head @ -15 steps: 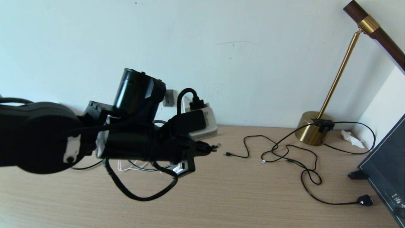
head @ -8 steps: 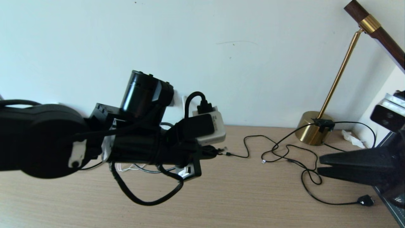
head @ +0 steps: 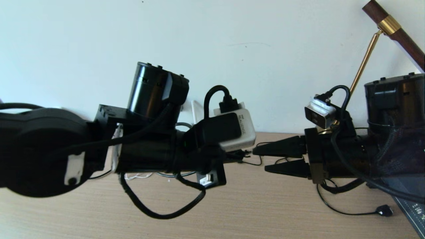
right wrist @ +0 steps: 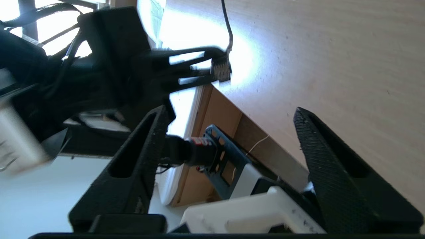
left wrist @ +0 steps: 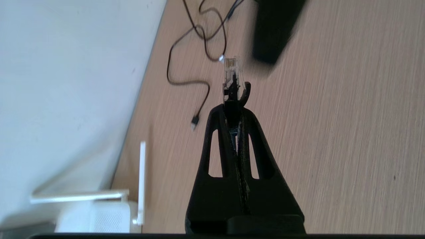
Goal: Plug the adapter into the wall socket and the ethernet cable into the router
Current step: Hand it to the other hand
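My left gripper point(left wrist: 233, 106) is shut on the ethernet cable just behind its clear-tipped plug point(left wrist: 230, 66), which sticks out past the fingertips above the wooden table point(head: 252, 205). In the head view the left gripper point(head: 244, 155) is mid-frame. My right gripper point(head: 260, 160) faces it, open, its tips just short of the plug. The right wrist view shows the open right gripper point(right wrist: 232, 122) with the plug point(right wrist: 220, 69) beyond it. A black cord's plug lies at the right. The router point(left wrist: 96, 215) stands by the wall, antennas point(left wrist: 142, 179) up. The wall socket is mostly hidden behind my left arm.
Thin black USB cables point(left wrist: 199, 66) lie looped on the table near the wall. A brass lamp pole point(head: 363, 63) rises at the back right, and a dark flat panel point(head: 410, 212) sits at the right edge. Thin white cord point(head: 132, 175) shows under my left arm.
My right arm has swung in from the right, open, until its fingertips face the left gripper. The left gripper has moved right and slightly up with the plug.
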{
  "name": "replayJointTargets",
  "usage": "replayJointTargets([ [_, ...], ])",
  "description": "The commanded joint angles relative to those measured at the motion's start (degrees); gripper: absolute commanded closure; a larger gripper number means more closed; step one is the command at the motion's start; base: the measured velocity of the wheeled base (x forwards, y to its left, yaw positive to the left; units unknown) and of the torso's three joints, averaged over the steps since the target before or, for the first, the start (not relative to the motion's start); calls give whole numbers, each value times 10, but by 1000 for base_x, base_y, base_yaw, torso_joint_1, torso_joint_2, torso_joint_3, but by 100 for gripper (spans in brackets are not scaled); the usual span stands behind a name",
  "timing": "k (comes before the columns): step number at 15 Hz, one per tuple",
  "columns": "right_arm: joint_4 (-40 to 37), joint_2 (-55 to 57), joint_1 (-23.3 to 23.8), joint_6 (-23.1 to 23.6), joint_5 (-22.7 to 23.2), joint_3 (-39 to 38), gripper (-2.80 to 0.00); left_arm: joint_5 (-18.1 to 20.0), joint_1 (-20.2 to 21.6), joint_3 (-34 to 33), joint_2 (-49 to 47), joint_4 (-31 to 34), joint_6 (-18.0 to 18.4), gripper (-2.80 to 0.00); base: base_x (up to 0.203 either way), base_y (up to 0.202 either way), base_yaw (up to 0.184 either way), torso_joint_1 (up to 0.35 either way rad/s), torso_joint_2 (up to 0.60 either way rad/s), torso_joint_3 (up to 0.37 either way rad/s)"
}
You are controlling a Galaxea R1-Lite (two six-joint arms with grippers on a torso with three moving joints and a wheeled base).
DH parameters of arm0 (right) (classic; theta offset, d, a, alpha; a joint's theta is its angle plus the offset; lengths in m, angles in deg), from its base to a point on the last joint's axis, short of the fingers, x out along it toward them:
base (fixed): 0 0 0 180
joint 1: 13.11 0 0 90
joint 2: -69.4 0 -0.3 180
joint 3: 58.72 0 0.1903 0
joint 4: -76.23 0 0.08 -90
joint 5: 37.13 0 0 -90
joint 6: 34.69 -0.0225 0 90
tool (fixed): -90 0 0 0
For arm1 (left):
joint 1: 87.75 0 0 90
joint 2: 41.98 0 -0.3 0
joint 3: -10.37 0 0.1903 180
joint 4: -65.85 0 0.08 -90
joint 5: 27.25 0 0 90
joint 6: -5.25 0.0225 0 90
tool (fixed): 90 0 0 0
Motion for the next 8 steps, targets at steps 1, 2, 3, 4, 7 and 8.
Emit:
replayJointTargets([
  [1, 14, 23, -9, -2, -13, -2, -280, 1, -5, 2, -1, -5, 2, 0, 0, 0, 0, 0, 0, 0],
  [2, 14, 24, -9, -2, -27, -3, -280, 1, -8, 3, -5, -12, 2, 0, 0, 0, 0, 0, 0, 0],
  [3, 15, 24, -9, -1, -40, -7, -280, 1, -14, 2, -10, -17, 2, 0, 0, 0, 0, 0, 0, 0],
  [4, 15, 20, -9, 10, -59, -12, -280, 0, -19, 3, -17, -18, 2, 0, 0, 0, 0, 0, 0, 0],
  [7, 14, -5, -9, 54, -72, -35, -280, -1, -21, 2, -23, -19, 3, 0, 0, 0, 0, 0, 0, 0],
  [8, 15, -7, -9, 54, -73, -35, -280, -3, -22, 2, -25, -19, 3, 0, 0, 0, 0, 0, 0, 0],
])
